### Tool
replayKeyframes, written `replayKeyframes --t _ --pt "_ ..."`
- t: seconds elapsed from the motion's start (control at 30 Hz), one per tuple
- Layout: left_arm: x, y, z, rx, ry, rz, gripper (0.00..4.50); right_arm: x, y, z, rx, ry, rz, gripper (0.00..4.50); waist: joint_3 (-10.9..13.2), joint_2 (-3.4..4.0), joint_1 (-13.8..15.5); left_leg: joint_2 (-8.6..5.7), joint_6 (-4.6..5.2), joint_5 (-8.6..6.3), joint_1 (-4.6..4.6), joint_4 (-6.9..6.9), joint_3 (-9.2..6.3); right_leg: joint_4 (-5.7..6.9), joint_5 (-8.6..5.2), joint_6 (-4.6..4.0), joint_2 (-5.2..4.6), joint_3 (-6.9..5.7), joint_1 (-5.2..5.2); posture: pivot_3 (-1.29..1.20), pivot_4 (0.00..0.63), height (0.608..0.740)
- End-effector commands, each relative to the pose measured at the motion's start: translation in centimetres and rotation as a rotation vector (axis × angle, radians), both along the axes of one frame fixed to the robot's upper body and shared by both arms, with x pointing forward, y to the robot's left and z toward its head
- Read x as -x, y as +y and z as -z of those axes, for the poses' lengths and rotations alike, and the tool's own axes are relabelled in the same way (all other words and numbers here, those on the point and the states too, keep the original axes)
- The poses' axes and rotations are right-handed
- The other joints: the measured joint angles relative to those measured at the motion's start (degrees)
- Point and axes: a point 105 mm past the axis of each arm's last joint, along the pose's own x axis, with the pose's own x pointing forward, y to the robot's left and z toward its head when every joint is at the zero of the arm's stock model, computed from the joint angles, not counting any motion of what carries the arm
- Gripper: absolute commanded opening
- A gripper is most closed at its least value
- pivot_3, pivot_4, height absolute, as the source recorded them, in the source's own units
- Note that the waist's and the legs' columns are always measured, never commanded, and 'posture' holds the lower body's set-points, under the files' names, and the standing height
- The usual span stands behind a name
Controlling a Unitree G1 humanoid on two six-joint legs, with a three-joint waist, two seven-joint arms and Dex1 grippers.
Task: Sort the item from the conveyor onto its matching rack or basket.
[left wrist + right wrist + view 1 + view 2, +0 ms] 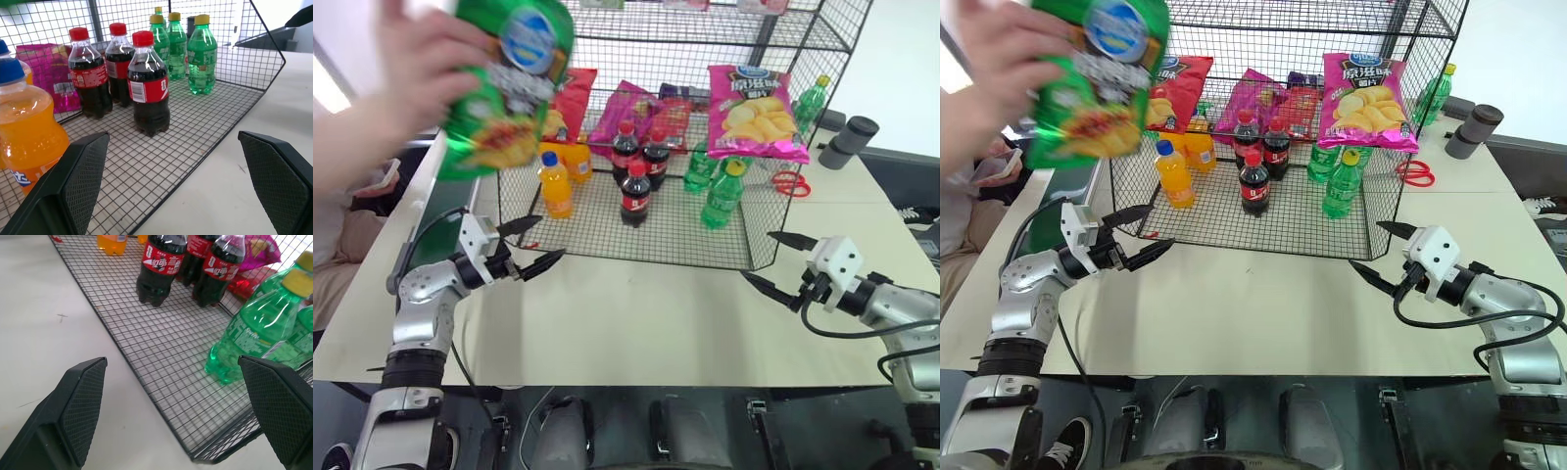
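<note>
**Hanging above the rack's left corner: the green crisps bag in a person's hand**

Tilting a little off upright, the green crisps bag (505, 83) is held in the air by a person's hand (416, 59), up and to the left of the black wire rack (636, 235). Its long axis runs near vertical, blue oval logo end uppermost and leaning toward the rack, the pictured yellow crisps at the lower end. It touches neither the table (636, 323) nor the rack.

Left of the rack's front edge, the left gripper (530, 245) stands with its jaws wide apart and nothing between them, pointing toward the rack. Off the rack's right front corner, the right gripper (773, 262) is likewise spread wide and empty.

On the rack's bottom tier stand two orange drink bottles (555, 184), three cola bottles (636, 194) and green bottles (722, 193); a pink bag (756, 113) leans at the right, a red bag (572, 100) at the back left.

The head views take in the bag and hand. The left wrist view gives the cola bottles close up with the orange bottles beside; the right wrist view shows a green bottle nearest and the rack's grid floor edge on the table.
</note>
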Motion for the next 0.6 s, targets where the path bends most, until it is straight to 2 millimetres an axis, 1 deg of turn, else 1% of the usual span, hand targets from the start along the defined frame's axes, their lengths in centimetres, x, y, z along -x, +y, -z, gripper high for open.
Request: replayKeyframes --t 0.03,0.2,0.33,0.43,0.6 --pt "0.2 -0.3 -1.1 0.026 -0.035 0.035 4.5 0.4 0.3 -1.8 0.01 -0.065 -0.015 4.47 0.0 0.0 0.03 0.0 0.0 0.0 -0.01 0.0 0.0 0.0 0.0 0.0 -0.01 0.0 0.0 0.0 0.15 0.74" --pt "0.6 -0.3 -0.7 0.003 -0.051 0.038 4.5 0.2 0.2 -2.0 0.031 -0.099 -0.001 4.47 0.0 0.0 -0.01 0.0 0.0 0.0 0.0 0.0 0.0 0.0 0.0 0.0 0.0 0.0 0.0 0.0 0.15 0.74" --pt "0.3 -0.2 -0.8 0.007 -0.055 0.028 4.5 -0.1 -0.5 -3.0 0.007 -0.124 0.034 4.47 0.0 0.0 0.0 0.0 0.0 0.0 0.0 0.0 0.0 0.0 0.0 0.0 0.0 0.0 0.0 0.0 0.15 0.74" --pt "0.0 -0.4 -1.0 0.006 -0.057 0.031 4.5 -0.2 -0.2 -2.7 0.036 -0.124 0.017 4.47 0.0 0.0 0.01 0.0 0.0 0.0 0.0 0.0 0.0 0.0 0.0 0.0 0.0 0.0 0.0 0.0 0.15 0.74" --pt "0.0 -0.2 -0.9 -0.022 -0.058 0.035 4.5 -1.5 -0.4 -4.7 0.027 -0.245 0.07 4.47 0.0 0.0 -0.17 0.0 0.0 0.0 0.01 0.01 0.01 0.02 0.0 0.0 0.0 0.01 0.0 0.0 0.15 0.74"
